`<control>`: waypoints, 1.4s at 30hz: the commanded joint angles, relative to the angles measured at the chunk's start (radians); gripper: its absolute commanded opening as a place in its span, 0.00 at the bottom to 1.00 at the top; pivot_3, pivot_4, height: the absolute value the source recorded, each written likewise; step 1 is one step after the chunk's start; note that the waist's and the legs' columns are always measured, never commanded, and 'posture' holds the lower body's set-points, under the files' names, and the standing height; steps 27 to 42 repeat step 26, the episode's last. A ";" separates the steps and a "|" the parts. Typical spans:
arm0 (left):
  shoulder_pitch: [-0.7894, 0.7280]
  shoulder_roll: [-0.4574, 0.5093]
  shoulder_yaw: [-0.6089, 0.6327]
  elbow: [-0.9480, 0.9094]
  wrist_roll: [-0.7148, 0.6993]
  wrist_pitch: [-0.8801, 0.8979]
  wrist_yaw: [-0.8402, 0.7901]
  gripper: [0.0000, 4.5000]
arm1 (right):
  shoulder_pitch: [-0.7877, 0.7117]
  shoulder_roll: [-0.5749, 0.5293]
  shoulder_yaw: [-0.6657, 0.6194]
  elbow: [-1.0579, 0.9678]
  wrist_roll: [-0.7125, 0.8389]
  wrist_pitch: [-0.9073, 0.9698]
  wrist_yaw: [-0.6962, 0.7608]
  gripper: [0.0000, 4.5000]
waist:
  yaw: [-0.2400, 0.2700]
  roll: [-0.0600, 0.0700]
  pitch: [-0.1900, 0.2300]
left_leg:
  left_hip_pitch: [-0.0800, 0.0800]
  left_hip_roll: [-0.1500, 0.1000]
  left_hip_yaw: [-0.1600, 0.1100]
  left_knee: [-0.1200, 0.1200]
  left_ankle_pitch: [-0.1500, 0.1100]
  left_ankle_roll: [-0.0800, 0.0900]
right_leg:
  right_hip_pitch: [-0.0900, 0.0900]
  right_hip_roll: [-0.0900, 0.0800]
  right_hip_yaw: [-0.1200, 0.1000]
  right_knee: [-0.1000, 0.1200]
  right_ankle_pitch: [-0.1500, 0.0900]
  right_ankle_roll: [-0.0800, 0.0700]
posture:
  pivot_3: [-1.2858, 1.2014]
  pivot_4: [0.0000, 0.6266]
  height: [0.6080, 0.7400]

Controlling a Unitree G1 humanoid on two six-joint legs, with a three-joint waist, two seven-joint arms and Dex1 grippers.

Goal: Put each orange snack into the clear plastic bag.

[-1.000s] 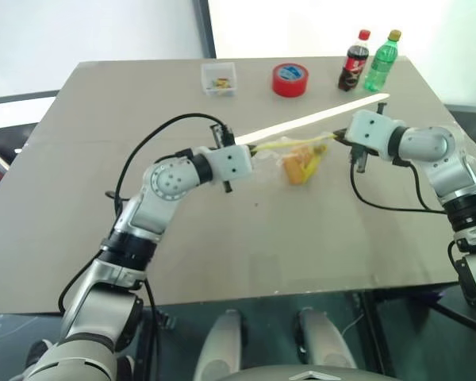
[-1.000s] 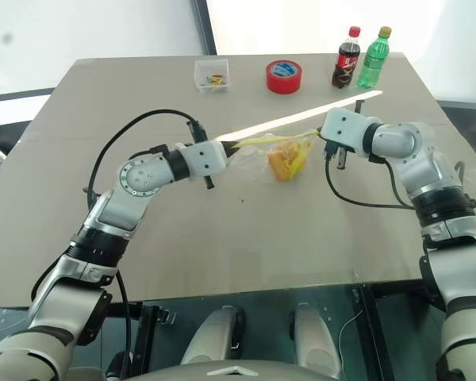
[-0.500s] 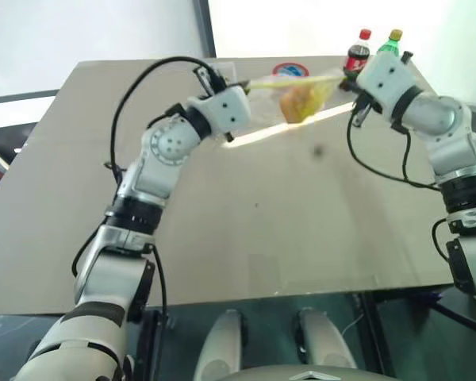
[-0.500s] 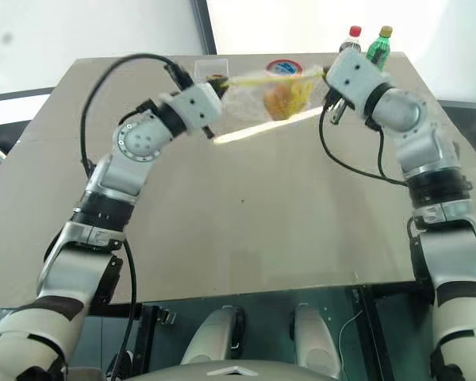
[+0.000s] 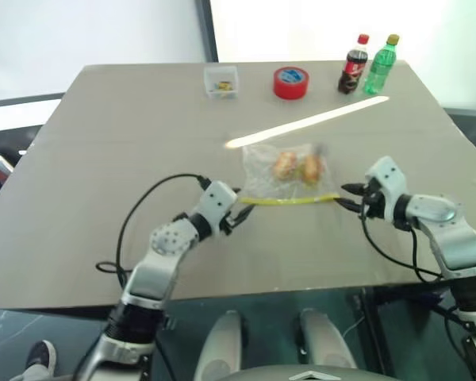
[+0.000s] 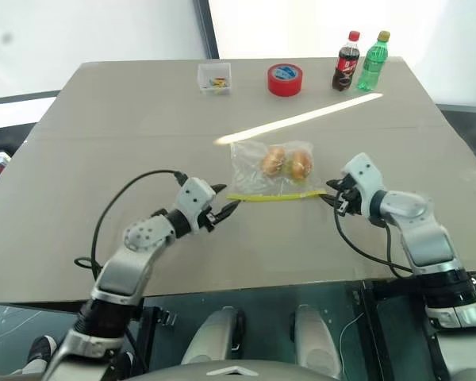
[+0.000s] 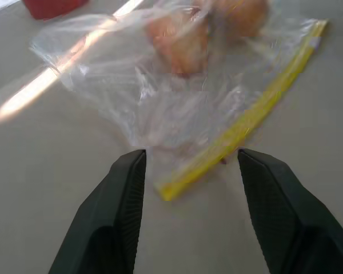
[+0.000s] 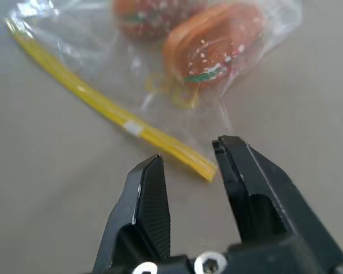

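While both orange snacks (image 6: 287,162) lie inside the clear plastic bag (image 6: 271,171), flat at frame centre, its yellow seal strip (image 6: 274,196) runs left to right between the claws. Left gripper (image 6: 222,211) and right gripper (image 6: 331,195) stand open, empty, one just off each strip end, equally near. Judgement: filling complete.

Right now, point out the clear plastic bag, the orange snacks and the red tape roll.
clear plastic bag (image 6: 271,195): right eye view, on its yellow seal strip.
orange snacks (image 6: 273,162): right eye view, on the left one inside the bag.
red tape roll (image 6: 285,79): right eye view, on its side wall.
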 commanded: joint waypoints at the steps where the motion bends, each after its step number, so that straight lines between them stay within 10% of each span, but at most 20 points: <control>1: 0.050 0.018 0.128 -0.128 -0.075 0.039 0.028 0.56 | 0.046 0.023 -0.141 -0.075 0.120 0.092 -0.045 0.39 | -0.001 0.000 0.000 | 0.003 0.001 0.000 -0.001 0.000 0.000 | 0.003 0.001 0.000 0.000 -0.001 -0.001 | 0.52 0.24 1.00; 18: 0.324 0.105 0.471 -0.386 -0.432 0.230 -0.008 0.56 | 0.302 -0.056 -0.447 -0.164 0.382 0.070 0.035 0.39 | 0.003 0.000 0.000 | 0.000 0.002 0.002 -0.004 0.000 0.000 | 0.001 0.001 0.002 -0.005 -0.002 -0.001 | 0.52 0.24 1.00; 42: 0.352 0.138 0.500 -0.398 -0.484 0.237 0.008 0.56 | 0.334 -0.114 -0.482 -0.123 0.407 0.023 0.071 0.39 | 0.000 0.000 0.000 | 0.001 0.003 0.004 -0.004 -0.001 0.000 | 0.001 0.001 0.003 -0.006 -0.002 0.000 | 0.52 0.24 1.00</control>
